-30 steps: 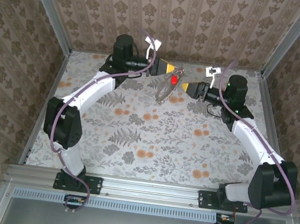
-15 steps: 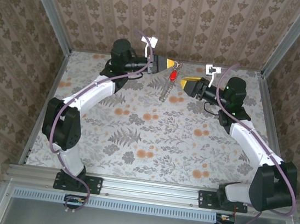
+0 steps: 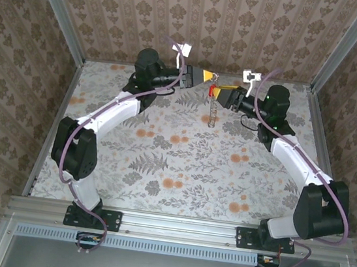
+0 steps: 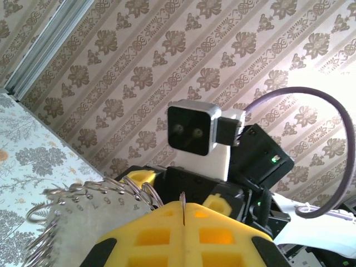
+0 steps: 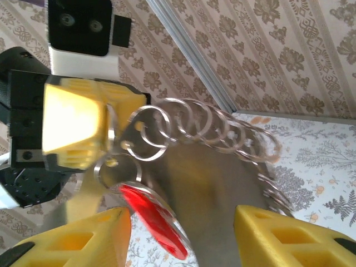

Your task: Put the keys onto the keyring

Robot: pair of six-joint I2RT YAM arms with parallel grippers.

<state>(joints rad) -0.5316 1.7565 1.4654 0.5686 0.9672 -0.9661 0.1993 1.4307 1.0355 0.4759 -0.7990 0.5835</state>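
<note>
Silvery wire keyring (image 3: 211, 114) hangs at upper centre of the top view, from the left gripper (image 3: 207, 77); red-headed key (image 3: 211, 89) against the right gripper (image 3: 220, 93); left wrist view: yellow fingers (image 4: 146, 238) pinched tight on ring wire, bottom centre; right wrist view: right gripper's jaws parted, key low centre between them.

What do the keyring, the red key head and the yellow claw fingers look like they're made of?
The keyring: silvery wire loops, glossy with bright highlights, so metal, likely steel. The red key head: smooth, shiny and evenly coloured, probably plastic. The right claw's fingers: matte yellow with square recesses, seemingly moulded or printed plastic.
</note>
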